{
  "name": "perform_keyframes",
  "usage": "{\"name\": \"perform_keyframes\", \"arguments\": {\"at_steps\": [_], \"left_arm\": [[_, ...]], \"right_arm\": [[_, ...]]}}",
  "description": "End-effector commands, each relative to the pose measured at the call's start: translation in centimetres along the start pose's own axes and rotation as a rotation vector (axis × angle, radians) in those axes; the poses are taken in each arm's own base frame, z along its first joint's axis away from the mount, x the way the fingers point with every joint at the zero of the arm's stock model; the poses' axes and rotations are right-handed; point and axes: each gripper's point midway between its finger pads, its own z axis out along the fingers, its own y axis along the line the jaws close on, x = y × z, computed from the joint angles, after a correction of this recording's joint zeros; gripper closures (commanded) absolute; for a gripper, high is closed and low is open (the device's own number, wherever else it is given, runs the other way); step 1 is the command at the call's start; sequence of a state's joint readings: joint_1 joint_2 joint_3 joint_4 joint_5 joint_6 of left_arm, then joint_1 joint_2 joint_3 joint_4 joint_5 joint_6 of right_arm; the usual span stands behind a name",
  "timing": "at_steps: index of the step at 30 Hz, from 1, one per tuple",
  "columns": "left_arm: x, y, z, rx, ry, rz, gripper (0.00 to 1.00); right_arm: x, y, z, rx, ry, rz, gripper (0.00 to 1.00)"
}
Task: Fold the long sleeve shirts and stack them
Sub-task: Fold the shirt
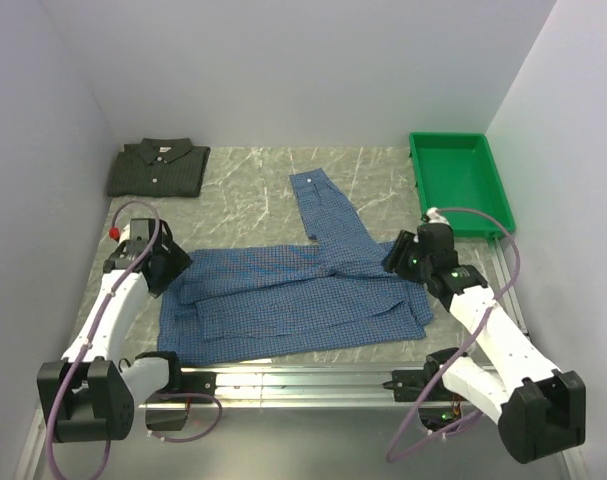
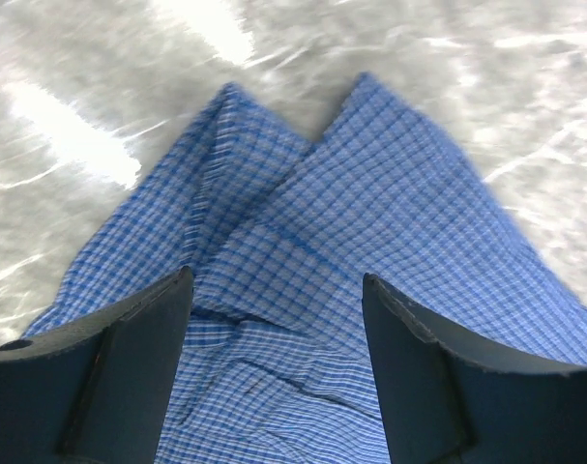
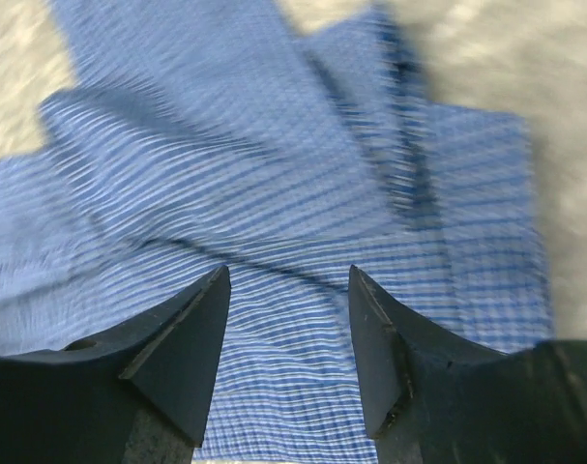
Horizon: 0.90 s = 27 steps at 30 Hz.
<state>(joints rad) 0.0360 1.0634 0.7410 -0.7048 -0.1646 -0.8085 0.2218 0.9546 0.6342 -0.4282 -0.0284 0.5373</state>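
The blue check shirt (image 1: 293,295) lies spread across the near middle of the table, one sleeve (image 1: 321,205) running up toward the back. The dark green-grey check shirt (image 1: 158,166) lies folded at the back left corner. My left gripper (image 1: 173,268) is open over the blue shirt's left edge; in the left wrist view the cloth (image 2: 303,251) shows between the spread fingers (image 2: 129,358). My right gripper (image 1: 395,258) is open over the shirt's right edge; the right wrist view shows the cloth (image 3: 274,193) between its fingers (image 3: 182,348).
A green plastic tray (image 1: 461,180) stands at the back right, just beyond the right arm. White walls close in the left, back and right. A metal rail (image 1: 303,380) runs along the table's near edge.
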Motion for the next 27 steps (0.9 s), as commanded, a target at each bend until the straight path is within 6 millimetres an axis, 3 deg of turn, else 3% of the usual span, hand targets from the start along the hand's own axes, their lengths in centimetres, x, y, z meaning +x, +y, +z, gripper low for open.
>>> {"name": "perform_keyframes", "arguments": {"at_steps": [1,3,6,10,16,27], "left_arm": [[-1.4,-2.8,0.0,0.084,0.006,0.028,0.23],[-1.5,-3.6,0.5,0.093,0.031,0.048,0.24],[-1.3,-3.8,2.2,0.058,0.071,0.076,0.26],[-0.8,-3.0,3.9,-0.001,0.091,0.082,0.31],[0.3,-2.1,5.4,-0.042,0.121,0.086,0.36],[2.1,-0.6,7.5,-0.106,0.19,0.105,0.39]], "right_arm": [[-2.3,4.9,-0.9,-0.126,-0.065,-0.126,0.4],[-2.0,6.9,-0.3,-0.16,-0.041,-0.165,0.4],[-1.3,8.5,0.7,-0.173,-0.007,-0.195,0.4],[-0.2,9.3,1.7,-0.174,0.024,-0.227,0.4],[1.1,7.8,2.7,-0.124,0.049,-0.234,0.41],[2.0,7.2,3.1,-0.122,0.057,-0.23,0.42]]}}
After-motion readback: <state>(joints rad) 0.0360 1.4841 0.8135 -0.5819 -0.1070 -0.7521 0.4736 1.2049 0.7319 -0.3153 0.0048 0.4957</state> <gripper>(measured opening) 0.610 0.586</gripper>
